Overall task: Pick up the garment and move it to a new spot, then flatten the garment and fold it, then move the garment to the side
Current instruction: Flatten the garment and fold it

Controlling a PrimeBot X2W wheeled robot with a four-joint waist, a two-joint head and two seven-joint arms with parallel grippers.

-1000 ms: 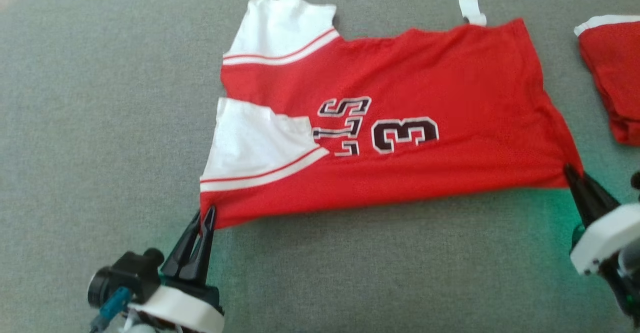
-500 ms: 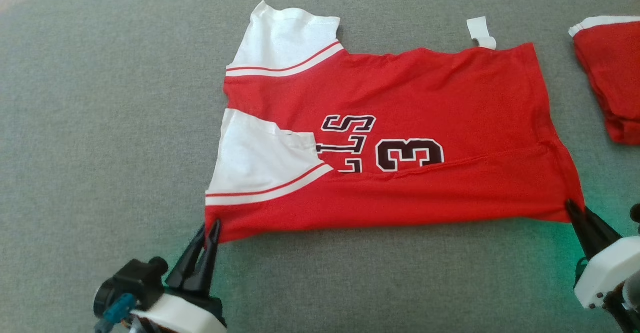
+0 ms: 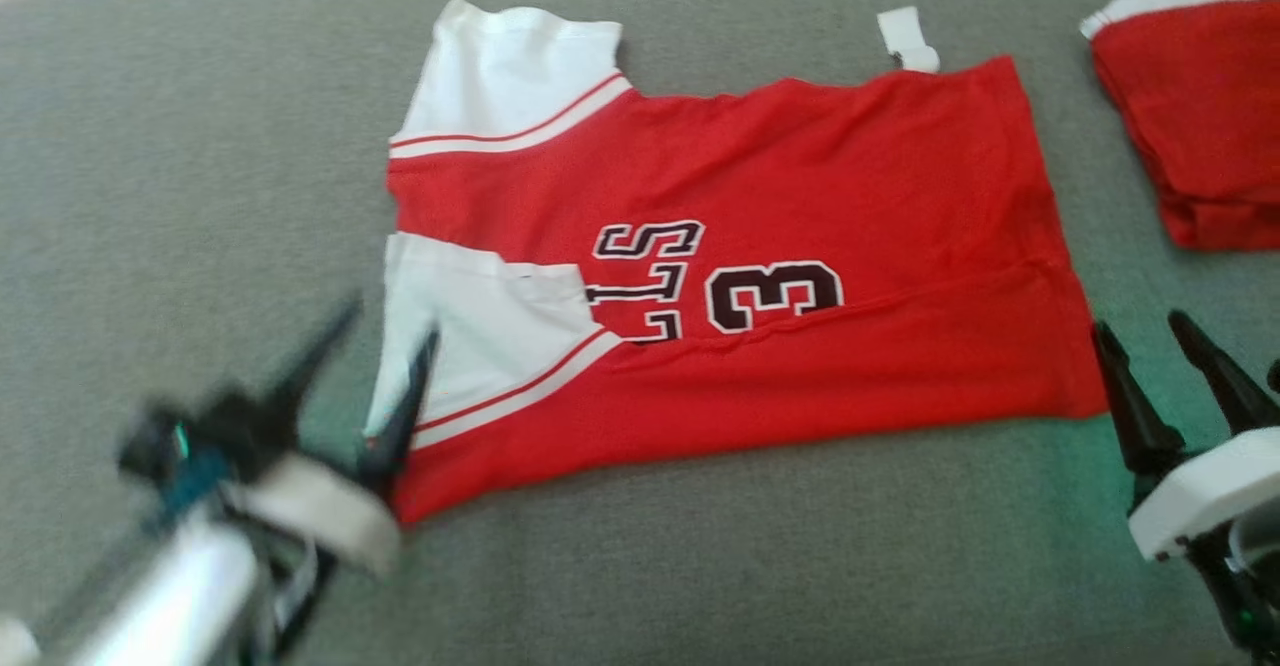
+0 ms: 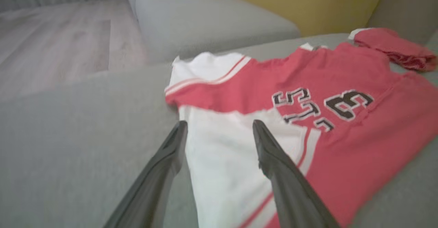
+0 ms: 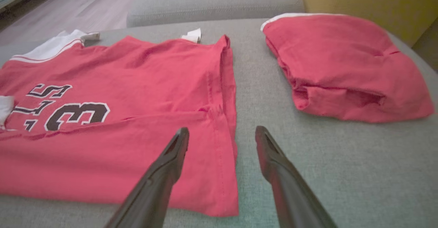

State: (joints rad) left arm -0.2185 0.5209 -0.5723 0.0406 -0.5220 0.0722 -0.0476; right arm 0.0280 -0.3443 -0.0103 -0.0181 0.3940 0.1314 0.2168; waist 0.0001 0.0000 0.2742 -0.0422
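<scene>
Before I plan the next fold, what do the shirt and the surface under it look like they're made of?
Shirt: soft matte knit cloth, likely cotton or a blend; it lies limp with shallow creases and a stitched hem. Cushion: grey upholstery fabric, matte, with a coarse weave showing; seemingly padded, judging by its rounded edge.

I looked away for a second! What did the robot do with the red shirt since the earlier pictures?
Both let go. The left gripper and right gripper were pinched on the two near corners of the jersey. Now their fingers stand spread apart, and the near edge lies loose on the grey cushion. The folded red garment at the right stayed put.
</scene>
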